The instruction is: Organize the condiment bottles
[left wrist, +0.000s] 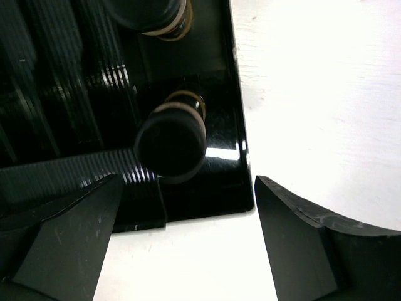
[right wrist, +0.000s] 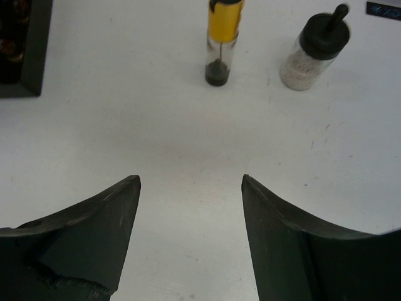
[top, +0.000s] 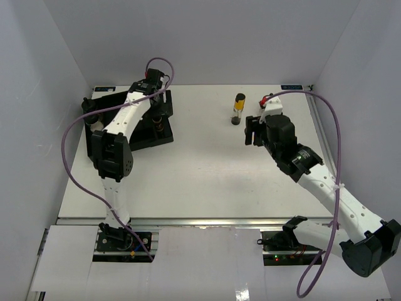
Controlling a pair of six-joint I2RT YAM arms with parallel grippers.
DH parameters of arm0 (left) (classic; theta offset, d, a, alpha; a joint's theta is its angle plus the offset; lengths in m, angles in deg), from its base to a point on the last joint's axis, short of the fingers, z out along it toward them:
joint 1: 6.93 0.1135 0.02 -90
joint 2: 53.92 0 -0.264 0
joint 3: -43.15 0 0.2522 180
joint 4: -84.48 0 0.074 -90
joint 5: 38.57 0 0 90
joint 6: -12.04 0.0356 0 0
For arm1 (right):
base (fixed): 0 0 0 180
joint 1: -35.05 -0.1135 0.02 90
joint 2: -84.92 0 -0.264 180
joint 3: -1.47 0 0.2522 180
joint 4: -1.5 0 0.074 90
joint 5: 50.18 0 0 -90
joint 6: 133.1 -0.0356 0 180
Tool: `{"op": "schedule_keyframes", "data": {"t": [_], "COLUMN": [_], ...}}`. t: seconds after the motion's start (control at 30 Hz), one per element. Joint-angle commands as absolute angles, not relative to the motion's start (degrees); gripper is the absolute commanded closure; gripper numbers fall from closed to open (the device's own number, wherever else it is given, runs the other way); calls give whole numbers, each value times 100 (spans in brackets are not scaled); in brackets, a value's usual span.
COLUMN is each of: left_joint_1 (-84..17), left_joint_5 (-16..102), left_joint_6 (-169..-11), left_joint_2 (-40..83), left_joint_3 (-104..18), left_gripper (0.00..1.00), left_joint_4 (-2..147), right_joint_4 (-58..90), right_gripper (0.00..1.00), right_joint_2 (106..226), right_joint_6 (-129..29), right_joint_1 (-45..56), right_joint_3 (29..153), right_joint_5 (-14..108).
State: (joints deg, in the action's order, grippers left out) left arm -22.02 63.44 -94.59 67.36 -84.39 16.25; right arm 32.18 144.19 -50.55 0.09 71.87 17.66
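Observation:
The black ribbed tray (top: 141, 139) lies at the back left. My left gripper (top: 157, 118) hangs open and empty over its right end. In the left wrist view it (left wrist: 188, 200) stands above the tray's corner (left wrist: 232, 188), with one black-capped jar (left wrist: 170, 143) just ahead of the fingertips and another (left wrist: 150, 15) farther on. The slim bottle with a yellow band (top: 238, 108) stands upright on the table. My right gripper (top: 252, 130) is open and empty, just near-right of it. In the right wrist view (right wrist: 191, 182) the slim bottle (right wrist: 220, 44) and a pale-filled jar (right wrist: 313, 53) stand ahead.
White walls close in the table on the left, back and right. The tray's corner (right wrist: 19, 56) with brown jars shows at the upper left of the right wrist view. Purple cables (top: 332, 125) loop over both arms.

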Motion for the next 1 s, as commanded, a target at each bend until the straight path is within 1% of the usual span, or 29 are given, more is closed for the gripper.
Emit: {"op": "schedule_keyframes", "data": {"t": [0.0, 0.13, 0.2, 0.27, 0.37, 0.5, 0.63, 0.77, 0.97], "left_joint_1": [-2231, -2645, -2851, -3072, -3484, -3619, -3637, -3637, -3628], "left_joint_5": [5905, 5475, 5270, 4914, 4629, 4528, 4303, 4196, 4001], "left_joint_6": [-9500, -9353, -9326, -9345, -9540, -9866, -10061, -10227, -10284], "left_joint_2": [5377, 4511, 4099, 3816, 3388, 2998, 2639, 2273, 2377], "left_joint_3": [-8185, -7070, -6605, -5889, -5279, -4564, -4035, -3666, -3378], "left_gripper": [2, 2, 2, 2, 2, 2, 2, 2, 2], "left_joint_4": [1664, 2196, 2514, 2751, 3121, 3430, 3823, 4349, 4672], "right_joint_4": [3464, 3591, 3566, 3511, 3285, 3111, 2616, 2417, 1723], "right_gripper": [27, 26, 25, 24, 22, 19, 17, 11, 7], "right_joint_2": [14788, 15227, 15492, 15730, 16179, 16932, 17715, 18487, 19137], "right_joint_6": [-5238, -5243, -5320, -5364, -5436, -5323, -5155, -5102, -4858], "right_joint_1": [604, 1478, 2036, 2367, 2737, 2845, 2932, 3044, 3124], "right_joint_3": [8139, 8537, 8649, 8745, 8839, 9132, 9345, 9673, 9960], "right_joint_5": [1680, 2126, 2629, 2875, 3123, 2990, 3221, 3313, 3446]}}
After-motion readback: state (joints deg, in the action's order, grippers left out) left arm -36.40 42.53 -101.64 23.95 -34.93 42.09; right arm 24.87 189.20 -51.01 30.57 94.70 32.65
